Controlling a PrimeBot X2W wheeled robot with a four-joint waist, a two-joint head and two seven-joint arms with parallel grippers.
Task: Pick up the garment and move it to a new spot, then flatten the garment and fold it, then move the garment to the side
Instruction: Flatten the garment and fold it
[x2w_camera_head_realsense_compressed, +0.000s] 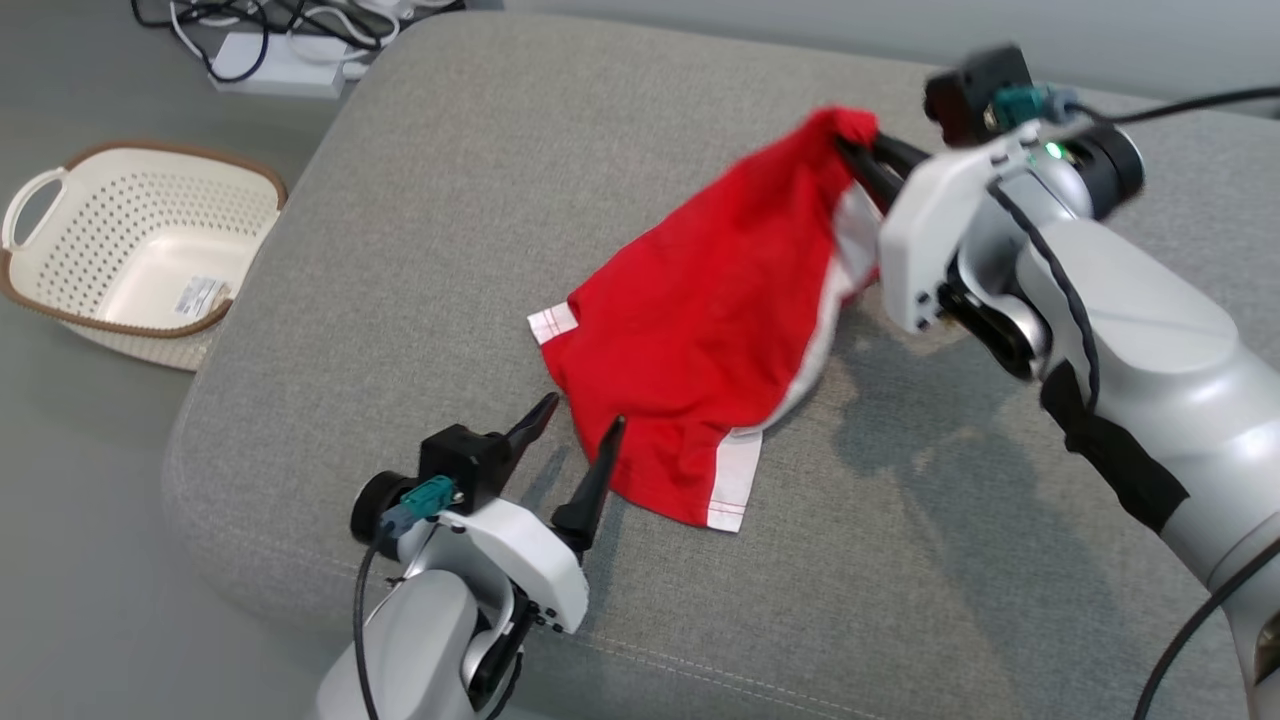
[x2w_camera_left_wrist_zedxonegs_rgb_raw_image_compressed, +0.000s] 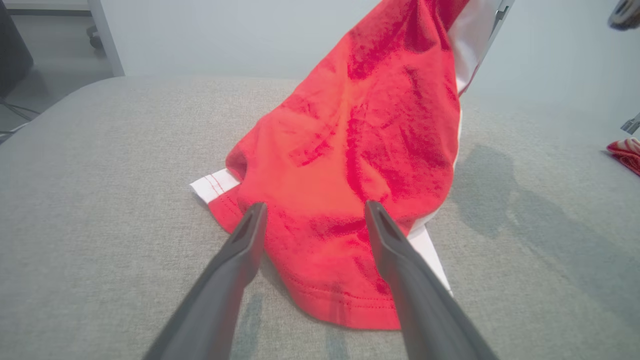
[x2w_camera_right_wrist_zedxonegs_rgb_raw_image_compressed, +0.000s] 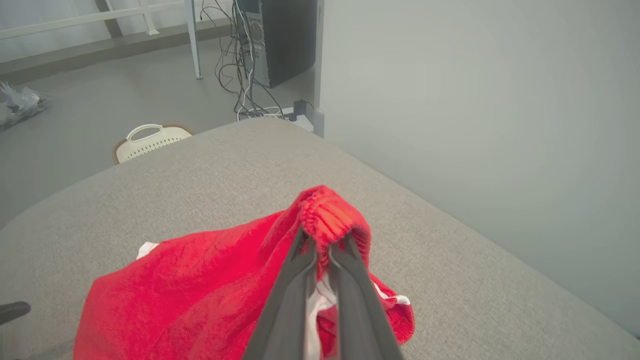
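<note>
1. My right pincer (x2w_camera_head_realsense_compressed: 858, 150) was clamped on the red shorts' (x2w_camera_head_realsense_compressed: 700, 310) waistband (x2w_camera_right_wrist_zedxonegs_rgb_raw_image_compressed: 327, 215), holding that end up; the legs lay on the grey cushion (x2w_camera_head_realsense_compressed: 450, 150).
2. My left pincer (x2w_camera_head_realsense_compressed: 585, 415) stood apart beside the hem (x2w_camera_left_wrist_zedxonegs_rgb_raw_image_compressed: 345, 310). Pick-up seemed half done, the left grip next.
3. The right wrist view showed the pinch close up; the head view showed both arms.

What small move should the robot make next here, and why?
Probably ease the left pincer forward and close it on the near hem of the garment. The right pincer is shut on the bunched top edge, holding it up, while the hem lies on the cushion right at the open left pincer.
</note>
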